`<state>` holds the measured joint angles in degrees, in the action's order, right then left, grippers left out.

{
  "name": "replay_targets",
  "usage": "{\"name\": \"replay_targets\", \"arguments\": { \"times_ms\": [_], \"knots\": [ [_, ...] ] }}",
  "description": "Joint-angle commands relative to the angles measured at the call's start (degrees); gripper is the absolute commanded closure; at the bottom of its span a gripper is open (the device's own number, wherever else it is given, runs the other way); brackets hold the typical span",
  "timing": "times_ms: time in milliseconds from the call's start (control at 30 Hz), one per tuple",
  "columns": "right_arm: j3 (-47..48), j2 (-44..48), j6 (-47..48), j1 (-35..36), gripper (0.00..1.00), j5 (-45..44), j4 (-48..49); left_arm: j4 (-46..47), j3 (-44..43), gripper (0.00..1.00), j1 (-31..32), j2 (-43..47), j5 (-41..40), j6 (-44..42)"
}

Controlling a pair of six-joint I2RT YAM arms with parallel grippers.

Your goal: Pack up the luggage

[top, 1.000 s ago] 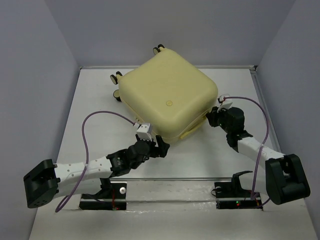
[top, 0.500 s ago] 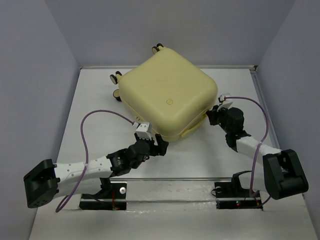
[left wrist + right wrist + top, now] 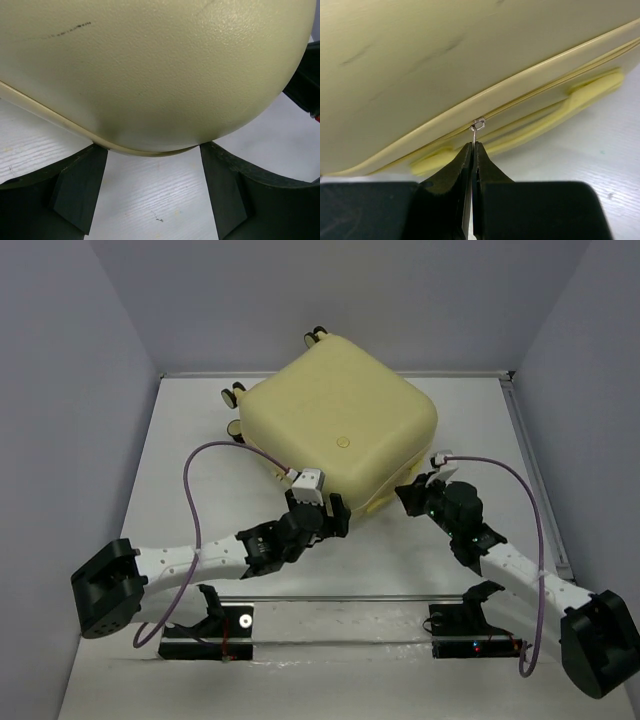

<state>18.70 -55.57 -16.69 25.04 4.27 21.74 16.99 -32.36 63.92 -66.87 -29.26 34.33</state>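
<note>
The luggage (image 3: 335,435) lies closed on the table (image 3: 190,440), and my right gripper (image 3: 472,146) is pinched tight on the small metal zipper pull (image 3: 478,124) in the seam just above the luggage's carry handle (image 3: 560,107). My left gripper (image 3: 152,185) stands wide open, fingers straddling the luggage's near corner without clamping it (a brace, I judge). To run the zipper cleanly I'd drag the pull along the seam, parallel to the shell, and slow down at the rounded corner so the thin tab doesn't slip out.
</note>
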Motion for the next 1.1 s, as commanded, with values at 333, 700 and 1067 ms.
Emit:
{"name": "replay_targets", "arguments": {
  "times_ms": [333,700,1067],
  "knots": [
    [7.84,-3.22,-11.34,41.82,0.93,-1.98,-13.93,7.62,-10.88,0.18,-6.70,-6.96,-2.30,-5.15],
    [5.21,-20.35,-19.52,53.27,0.93,-20.95,27.54,9.46,-13.96,0.33,-9.69,-9.68,3.50,-2.43],
    [-0.42,-2.17,-22.51,54.86,0.93,-41.35,5.51,3.40,-8.69,0.17,-15.23,4.54,7.01,1.88]
  ]
}}
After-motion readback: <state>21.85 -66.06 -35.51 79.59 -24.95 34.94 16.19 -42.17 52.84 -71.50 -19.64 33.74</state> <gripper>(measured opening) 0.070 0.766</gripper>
